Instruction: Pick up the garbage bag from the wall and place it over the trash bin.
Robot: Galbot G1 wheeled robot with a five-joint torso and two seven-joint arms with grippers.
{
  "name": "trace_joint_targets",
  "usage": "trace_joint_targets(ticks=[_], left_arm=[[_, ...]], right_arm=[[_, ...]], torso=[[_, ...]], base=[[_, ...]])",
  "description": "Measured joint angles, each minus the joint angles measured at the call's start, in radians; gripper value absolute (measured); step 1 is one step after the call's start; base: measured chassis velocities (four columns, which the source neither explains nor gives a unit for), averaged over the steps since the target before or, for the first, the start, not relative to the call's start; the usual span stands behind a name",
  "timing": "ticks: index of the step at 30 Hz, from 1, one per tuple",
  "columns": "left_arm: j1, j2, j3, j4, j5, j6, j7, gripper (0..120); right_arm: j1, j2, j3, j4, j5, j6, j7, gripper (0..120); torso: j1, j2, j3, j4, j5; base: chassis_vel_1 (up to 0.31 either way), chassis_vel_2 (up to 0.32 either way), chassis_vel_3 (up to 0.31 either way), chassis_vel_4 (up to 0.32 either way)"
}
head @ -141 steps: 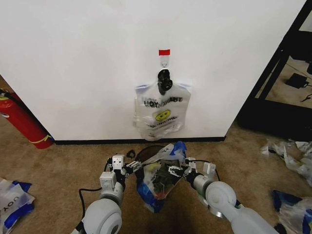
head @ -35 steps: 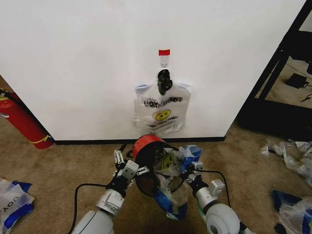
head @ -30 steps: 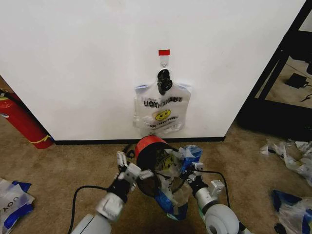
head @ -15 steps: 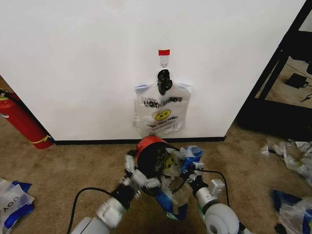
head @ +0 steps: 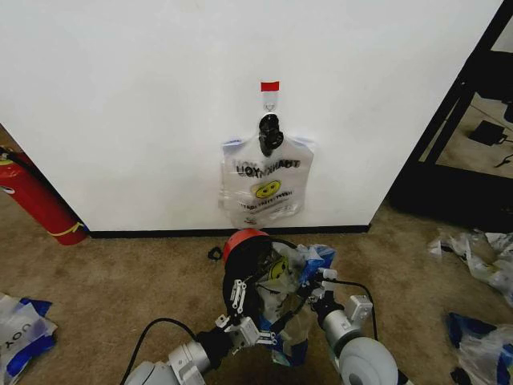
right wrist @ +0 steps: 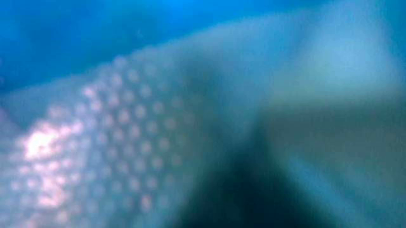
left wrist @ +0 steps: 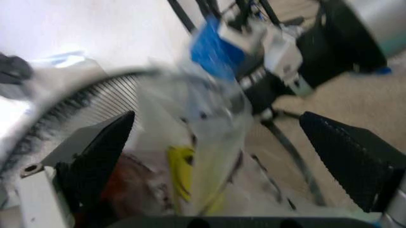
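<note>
White wall (head: 120, 104) behind, the trash bin (head: 244, 257) lies tipped red-base-up with the garbage bag (head: 292, 277) half over it; left gripper (head: 240, 317), jaws wide and empty, has swung in front of the bin, right gripper (head: 317, 285) pinching the bag's blue edge, so not seated yet.

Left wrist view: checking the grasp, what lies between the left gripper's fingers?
The garbage bag, against the trash bin's mesh, in the left wrist view.
</note>
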Motion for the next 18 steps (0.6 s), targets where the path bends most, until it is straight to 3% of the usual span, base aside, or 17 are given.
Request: trace_joint_targets(ticks=[7,18], left_arm=[[-0.117,0.017,0.054,0.089,-0.019,0.028,0.023,98],[-0.142,0.004,0.069,0.119,-0.03,0.033,0.003,59]], right_arm=[[-0.011,0.004,-0.012,0.016,-0.034,0.016,-0.009,0],[-0.017,0.004,-0.01,0.026,0.019,-0.028,0.054,0]], torso=[[0.0,0.0,0.0,-0.0002,-0.0001],[0.0,0.0,0.0,-0.0001,0.0]], base=[[0.0,0.0,0.0,0.0],[0.0,0.0,0.0,0.0]])
